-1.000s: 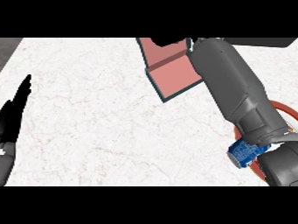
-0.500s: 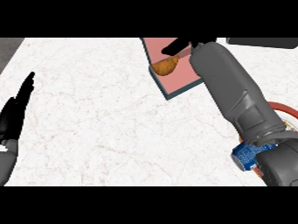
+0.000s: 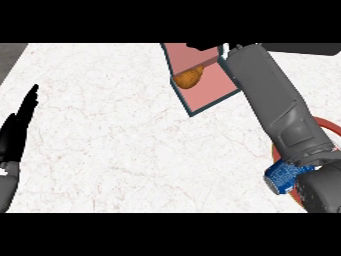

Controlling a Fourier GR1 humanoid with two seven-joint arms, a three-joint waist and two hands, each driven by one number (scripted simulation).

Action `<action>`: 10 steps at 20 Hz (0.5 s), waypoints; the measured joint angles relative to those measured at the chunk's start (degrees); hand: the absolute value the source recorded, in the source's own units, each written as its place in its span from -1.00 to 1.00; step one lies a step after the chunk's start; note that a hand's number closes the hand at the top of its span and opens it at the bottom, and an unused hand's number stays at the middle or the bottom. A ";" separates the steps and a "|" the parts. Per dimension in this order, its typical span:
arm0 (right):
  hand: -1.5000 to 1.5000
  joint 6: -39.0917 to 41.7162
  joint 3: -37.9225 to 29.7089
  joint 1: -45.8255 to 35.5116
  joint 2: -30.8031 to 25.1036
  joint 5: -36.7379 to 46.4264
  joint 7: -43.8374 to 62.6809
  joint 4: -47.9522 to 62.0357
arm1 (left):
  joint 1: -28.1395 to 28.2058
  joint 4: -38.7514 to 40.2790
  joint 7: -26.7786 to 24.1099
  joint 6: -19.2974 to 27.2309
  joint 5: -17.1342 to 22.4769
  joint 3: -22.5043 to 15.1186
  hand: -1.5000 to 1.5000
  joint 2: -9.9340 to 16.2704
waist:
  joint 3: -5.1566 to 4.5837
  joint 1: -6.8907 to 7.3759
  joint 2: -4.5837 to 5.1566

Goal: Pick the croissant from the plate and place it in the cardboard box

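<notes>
One croissant lies inside the cardboard box (pink-floored), the right hand's fingers seemingly straightened off it.

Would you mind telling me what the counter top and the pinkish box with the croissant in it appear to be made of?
White counter top: looks like polished marble or a similar stone, judging by its faint reddish-grey veining. Pinkish flat-walled box: probably matte cardboard, with plain unshiny panels and thin dark edges. Golden-brown croissant: baked pastry, by its colour.

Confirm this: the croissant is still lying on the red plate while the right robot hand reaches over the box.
Not quite. The head view shows the croissant over the pink inside of the box, clear of the right robot hand. The red plate shows only as a rim behind the right forearm.
</notes>
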 measured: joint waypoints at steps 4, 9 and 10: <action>-1.00 -1.10 -3.99 0.80 -0.72 -4.01 -5.13 -1.34 | -0.12 0.59 0.28 0.08 -0.09 0.45 0.00 -0.07 | 0.02 -0.90 -0.33; -1.00 2.39 -8.15 2.59 -4.17 -8.52 -11.04 -1.76 | 1.19 0.84 -0.73 -0.45 0.50 1.99 0.00 0.65 | -0.01 -1.94 -0.84; -1.00 3.23 -8.85 3.22 -5.00 -9.31 -12.13 -1.81 | 0.93 1.09 -0.56 -0.20 0.25 2.02 0.00 0.48 | -0.01 -2.28 -0.94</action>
